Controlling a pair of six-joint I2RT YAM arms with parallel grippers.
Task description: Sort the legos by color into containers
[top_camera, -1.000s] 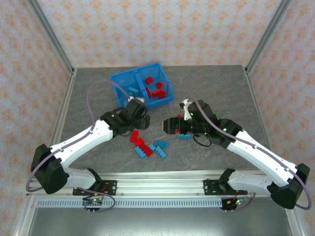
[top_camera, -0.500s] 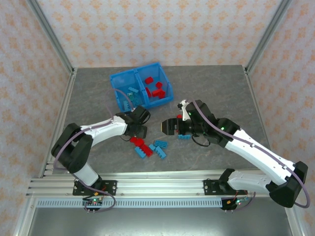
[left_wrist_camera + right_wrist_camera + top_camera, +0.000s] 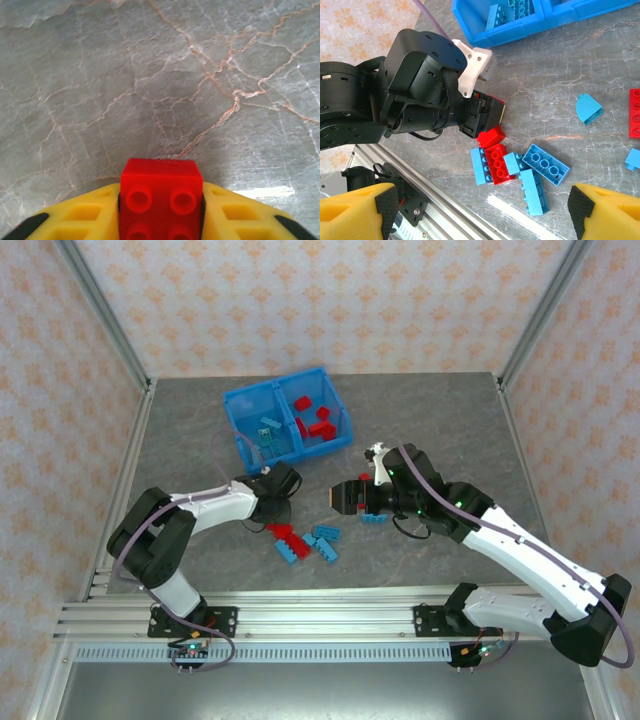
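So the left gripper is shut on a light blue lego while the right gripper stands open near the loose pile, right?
Not quite. The lego in the left gripper is red, not light blue; the left wrist view shows it clamped there. The right gripper does stand open near the loose pile.

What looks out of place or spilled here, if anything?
Nothing looks damaged or mis-sorted. The blue bin sits slightly crooked on the table, with red bricks in its right half and light blue bricks in its left. The loose bricks lying outside it are a jumbled mix of both colours.
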